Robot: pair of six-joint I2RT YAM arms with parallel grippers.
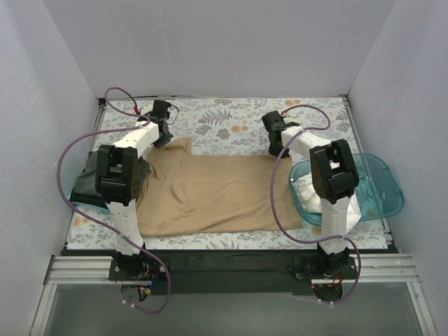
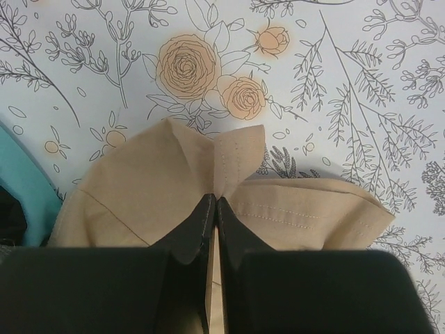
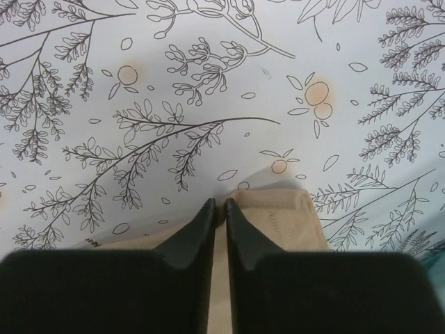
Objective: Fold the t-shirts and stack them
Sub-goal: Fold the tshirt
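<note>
A tan t-shirt [image 1: 210, 192] lies spread across the middle of the floral table cover. My left gripper [image 1: 164, 133] is shut on its far left corner, where the cloth bunches up between the jaws [image 2: 215, 202]. My right gripper [image 1: 274, 143] is shut on its far right hemmed corner [image 3: 224, 203]. A dark grey-green t-shirt [image 1: 87, 180] lies at the left edge under the left arm. White t-shirts [image 1: 311, 196] sit in the teal tub.
The translucent teal plastic tub [image 1: 381, 185] stands at the right, beside the right arm. White walls close in the table on three sides. The floral cover [image 1: 224, 115] shows beyond the tan shirt.
</note>
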